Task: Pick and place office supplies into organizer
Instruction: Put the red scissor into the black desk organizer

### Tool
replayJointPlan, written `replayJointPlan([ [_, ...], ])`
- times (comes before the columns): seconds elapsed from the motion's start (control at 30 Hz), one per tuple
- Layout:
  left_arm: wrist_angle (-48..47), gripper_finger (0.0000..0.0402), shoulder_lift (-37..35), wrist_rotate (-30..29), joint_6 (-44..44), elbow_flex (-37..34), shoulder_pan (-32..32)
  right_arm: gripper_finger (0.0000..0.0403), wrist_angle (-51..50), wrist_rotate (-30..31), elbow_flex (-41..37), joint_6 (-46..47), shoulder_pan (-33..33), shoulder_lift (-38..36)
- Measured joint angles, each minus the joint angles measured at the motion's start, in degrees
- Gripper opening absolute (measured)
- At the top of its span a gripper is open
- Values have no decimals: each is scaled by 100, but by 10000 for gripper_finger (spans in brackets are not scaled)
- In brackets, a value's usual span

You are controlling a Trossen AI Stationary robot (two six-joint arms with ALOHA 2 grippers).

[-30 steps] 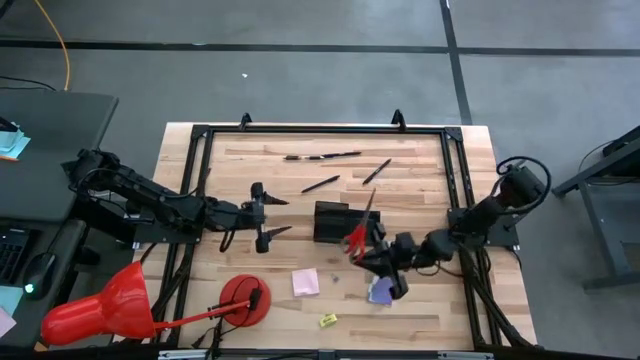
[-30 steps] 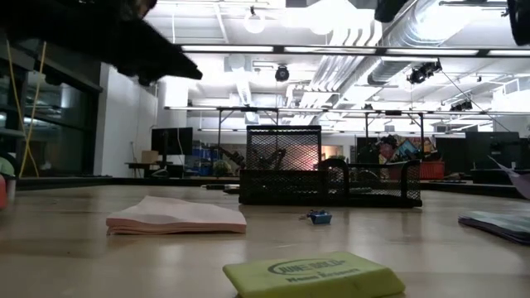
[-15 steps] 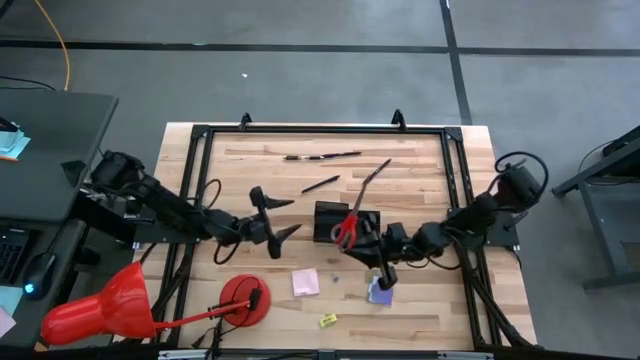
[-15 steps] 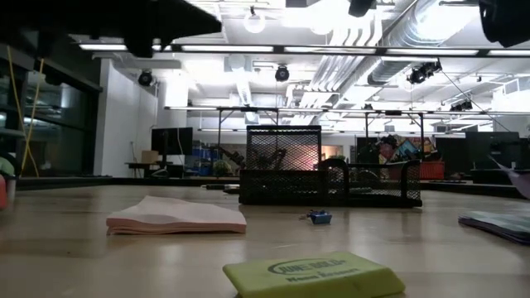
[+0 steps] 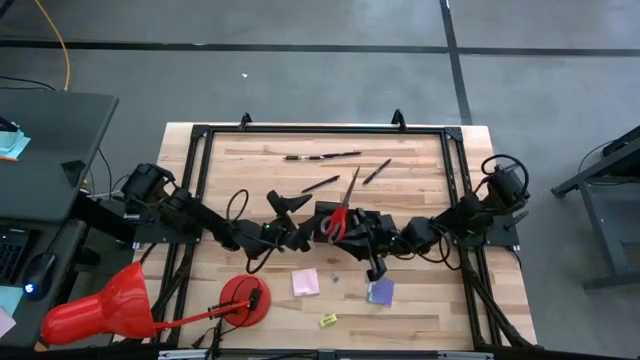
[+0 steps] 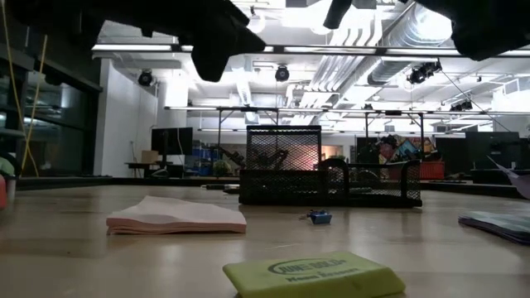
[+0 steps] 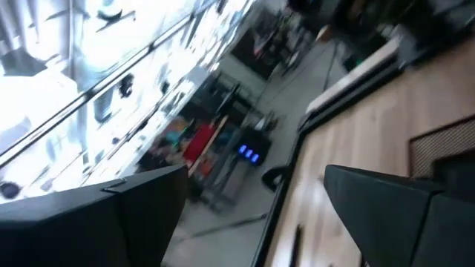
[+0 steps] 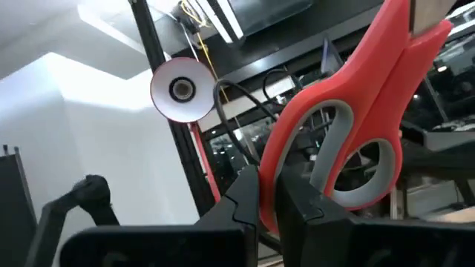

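Scissors clamped in your right gripper over organizer at frame centre, left gripper fingers spread beside it

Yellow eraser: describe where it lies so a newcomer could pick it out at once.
Start at the wooden table and go to its near edge, between the red disc and the purple pad. Just below the pink sticky pad lies the eraser. It is the only yellow thing there, and much smaller than either pad.
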Motion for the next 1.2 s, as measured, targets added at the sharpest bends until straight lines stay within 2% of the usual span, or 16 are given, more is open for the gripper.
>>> replayJointPlan([
  [0.17,-84,263,-1,-225,-95,56,-23,4,-708,407,0,2,-24,-1],
  [0.27,-61,233,-30,-293,-327,59,-71,4,-1067,374,0,-97,-16,5],
  [0.4,-230,212,-33,-744,-432,59,-254,4,-766,280,0,-310,98,3],
  [0.53,-381,203,-33,-914,-598,59,-488,4,-574,793,0,-686,217,3],
  [0.67,-279,203,-34,-352,-601,59,-621,4,-417,775,0,-605,153,3],
  [0.8,49,202,-43,-274,-589,63,-609,4,-231,515,0,-396,68,3],
  [0.87,112,202,-33,-267,-432,59,-590,4,-38,409,0,-399,51,3],
  [1.2,503,202,-36,669,618,310,-879,4,26,323,0,-283,6,-6],
])
